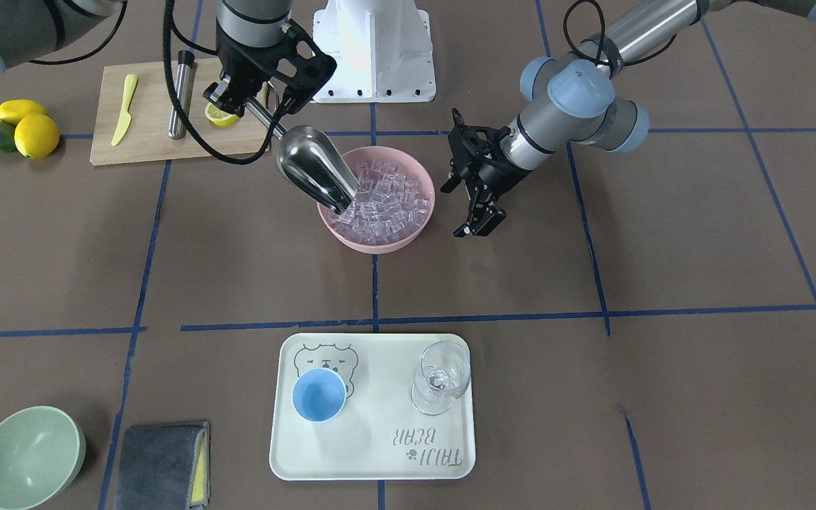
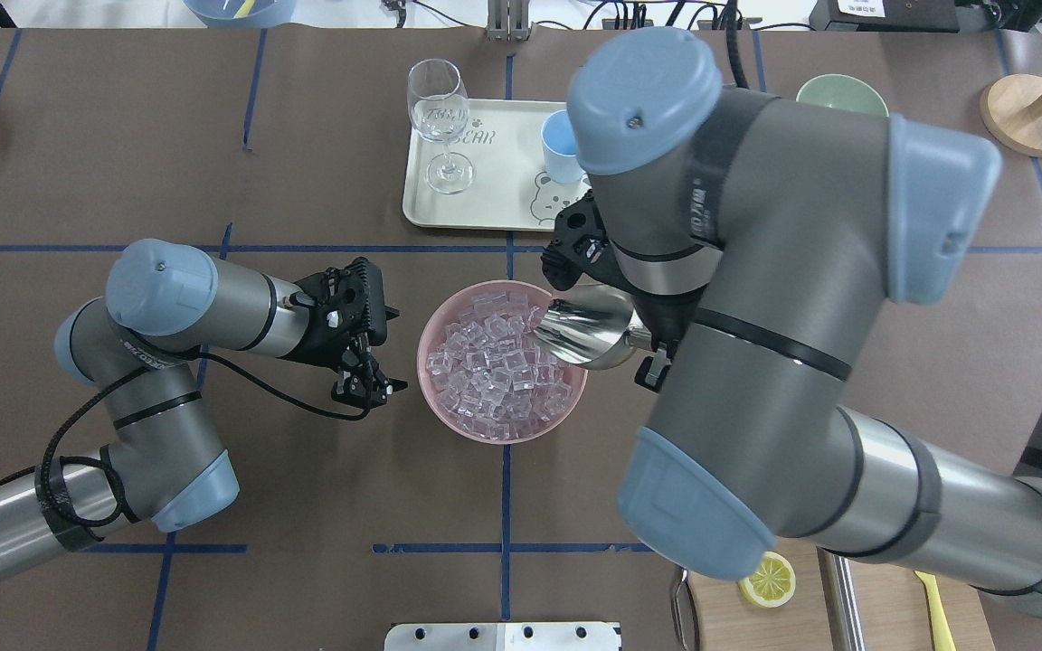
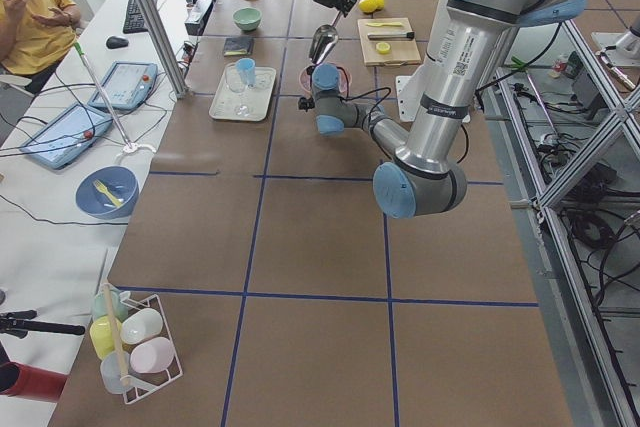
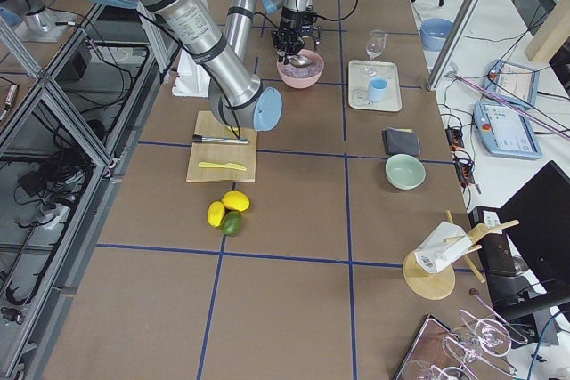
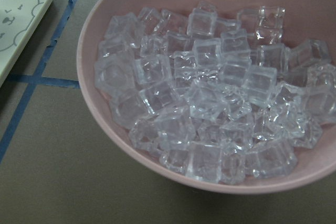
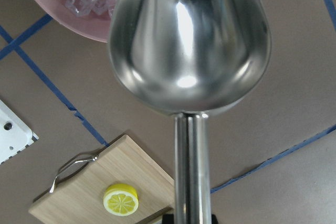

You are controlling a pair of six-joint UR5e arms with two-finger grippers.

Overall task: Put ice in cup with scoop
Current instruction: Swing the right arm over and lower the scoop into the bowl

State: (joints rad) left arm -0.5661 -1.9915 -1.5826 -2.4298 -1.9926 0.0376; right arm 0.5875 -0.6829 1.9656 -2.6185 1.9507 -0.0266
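My right gripper [image 1: 256, 99] is shut on the thin rod handle of the shiny steel scoop [image 1: 312, 170]. The scoop slants down, and its mouth hangs above the ice [image 1: 383, 202] at the rim of the pink bowl [image 1: 380, 244]. The right wrist view shows the scoop's [image 6: 189, 40] inside, which is empty. My left gripper [image 1: 477, 221] hangs open and empty beside the bowl's other side, apart from it. The left wrist view is filled by the ice [image 5: 210, 108]. The light-blue cup [image 1: 319, 395] stands upright on the cream tray [image 1: 372, 453].
A wine glass [image 1: 440, 379] shares the tray. A wooden board [image 1: 153, 142] behind the scoop carries a yellow knife [image 1: 125, 110], a steel cylinder [image 1: 181, 95] and a lemon half [image 1: 222, 115]. Lemons [image 1: 36, 134], a green bowl [image 1: 29, 457] and a grey cloth [image 1: 161, 466] lie on that side.
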